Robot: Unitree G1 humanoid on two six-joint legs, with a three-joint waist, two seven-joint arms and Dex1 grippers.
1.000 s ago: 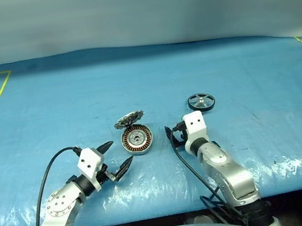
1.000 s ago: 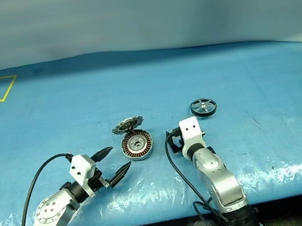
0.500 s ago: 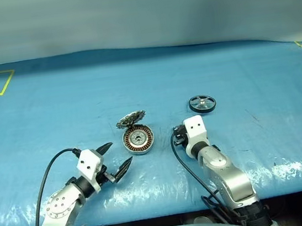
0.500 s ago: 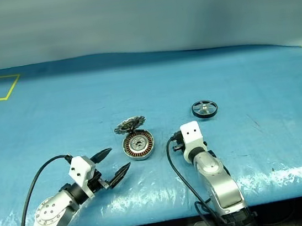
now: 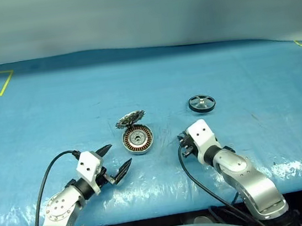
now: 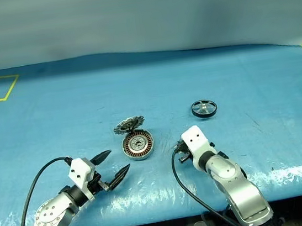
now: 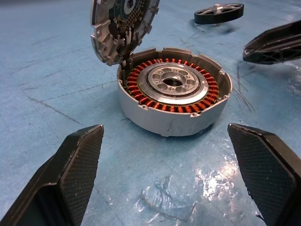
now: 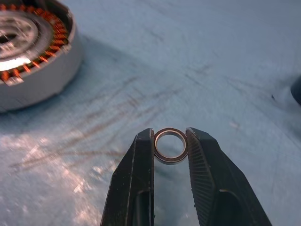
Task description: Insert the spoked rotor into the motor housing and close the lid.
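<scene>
A small thin metal ring (image 8: 170,145) is pinched between the fingers of the right gripper (image 8: 170,141), just right of the motor housing (image 5: 137,139). Being edge-held by so little, the ring could be flicked out or dropped onto the blue table cover (image 5: 56,114) if the wrist is tilted sharply. The left gripper (image 5: 118,159) is held wide apart and empty, near and left of the housing. The lid (image 5: 130,118) is propped against the housing's far rim; the spoked rotor (image 5: 201,103) is left untouched, farther right. Compared with a second ago, the right gripper is seen drawn nearer and turned.
</scene>
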